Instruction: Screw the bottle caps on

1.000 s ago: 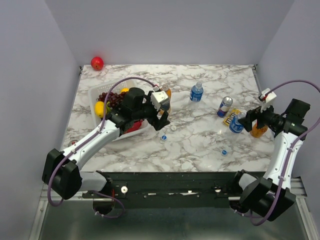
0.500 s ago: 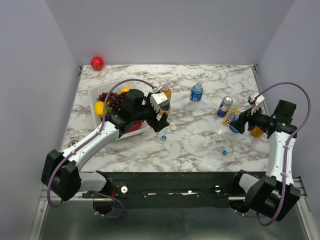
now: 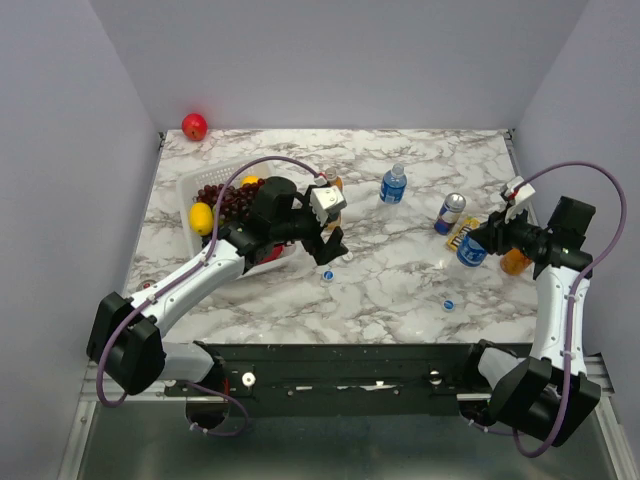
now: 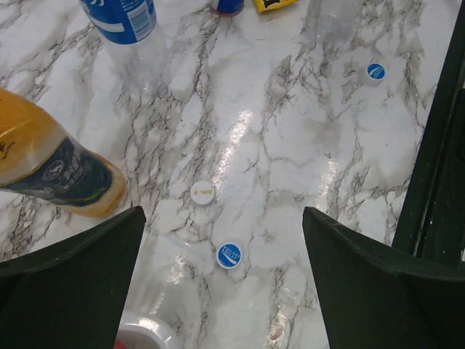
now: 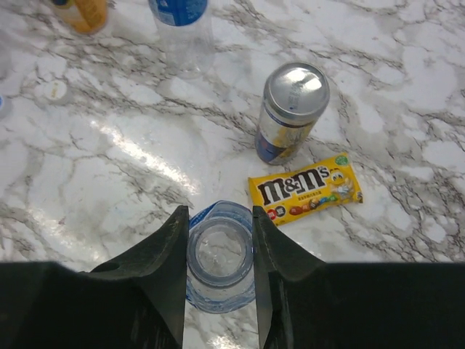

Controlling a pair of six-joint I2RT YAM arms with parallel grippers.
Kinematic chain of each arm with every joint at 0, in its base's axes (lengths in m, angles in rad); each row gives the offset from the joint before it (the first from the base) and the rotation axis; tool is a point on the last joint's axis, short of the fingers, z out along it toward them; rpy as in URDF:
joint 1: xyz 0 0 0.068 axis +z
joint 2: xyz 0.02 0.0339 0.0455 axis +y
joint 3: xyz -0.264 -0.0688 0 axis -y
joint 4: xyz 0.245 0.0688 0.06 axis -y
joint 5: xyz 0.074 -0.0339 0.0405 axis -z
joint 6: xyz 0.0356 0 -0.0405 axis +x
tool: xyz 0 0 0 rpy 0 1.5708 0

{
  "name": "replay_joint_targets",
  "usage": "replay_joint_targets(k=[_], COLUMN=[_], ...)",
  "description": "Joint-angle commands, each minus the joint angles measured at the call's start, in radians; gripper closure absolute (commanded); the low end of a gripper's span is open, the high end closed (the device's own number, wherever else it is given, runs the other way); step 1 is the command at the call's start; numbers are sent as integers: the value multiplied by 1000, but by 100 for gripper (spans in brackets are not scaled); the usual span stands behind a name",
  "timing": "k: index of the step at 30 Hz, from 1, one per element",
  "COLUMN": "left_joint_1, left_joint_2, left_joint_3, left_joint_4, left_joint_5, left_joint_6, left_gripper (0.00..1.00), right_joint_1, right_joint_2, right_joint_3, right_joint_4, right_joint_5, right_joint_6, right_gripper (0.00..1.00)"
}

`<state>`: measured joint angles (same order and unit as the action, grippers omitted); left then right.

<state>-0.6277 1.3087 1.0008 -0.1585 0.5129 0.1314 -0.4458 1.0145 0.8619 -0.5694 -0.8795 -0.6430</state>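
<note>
My right gripper (image 5: 220,212) is shut on the open neck of a clear, blue-labelled bottle (image 5: 220,254), which stands upright at the right of the table (image 3: 470,250). A small orange bottle (image 3: 515,263) stands just behind that arm. My left gripper (image 4: 224,212) hangs open over a blue cap (image 4: 229,256) and a white cap (image 4: 203,193), holding nothing. A third cap, blue (image 3: 448,304), lies nearer the front. The taller orange bottle with a dark label (image 4: 58,167) is behind the gripper. A second clear bottle (image 3: 393,184), uncapped, stands mid-table at the back.
A red-blue drink can (image 5: 290,109) and a yellow candy packet (image 5: 305,185) lie just beyond the held bottle. A white basket (image 3: 187,187) of fruit sits at the left, under the left arm. A red apple (image 3: 194,126) is in the far left corner.
The right gripper has moved onto the clear bottle and shut on its neck. The left gripper has stayed about where it was, over the caps, still open.
</note>
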Motion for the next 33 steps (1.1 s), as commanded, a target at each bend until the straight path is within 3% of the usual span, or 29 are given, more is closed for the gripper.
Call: replay_joint_targets(k=[1,4,11,14,27,33], left_joint_1=[-79,-138,-248,-276,-316,-316], left_joint_2=[43,90,185,204,346,370], left_joint_3=[64,101,153,148,232,263], left_joint_4=[75,140,292,365,370,369], left_joint_5=[68,65,-45,-163,-171,-116], left_joint_6=[49,44,-9,-36,-55,-52], left_gripper=[1,1,1,1,1,19], right_joint_1=[50,183,338,360,403,407], right_joint_2=[-45,-50,-37,-22,4,1], right_joint_3=[142,198,261,282,302,299], right_joint_4=[-135,-162,46,104,215,195], right_joint_5=[-171,-216,-138,-84,-78,-81], right_joint_6=[51,149,472,557,761,747], right_gripper=[91,92,93,93,94,94])
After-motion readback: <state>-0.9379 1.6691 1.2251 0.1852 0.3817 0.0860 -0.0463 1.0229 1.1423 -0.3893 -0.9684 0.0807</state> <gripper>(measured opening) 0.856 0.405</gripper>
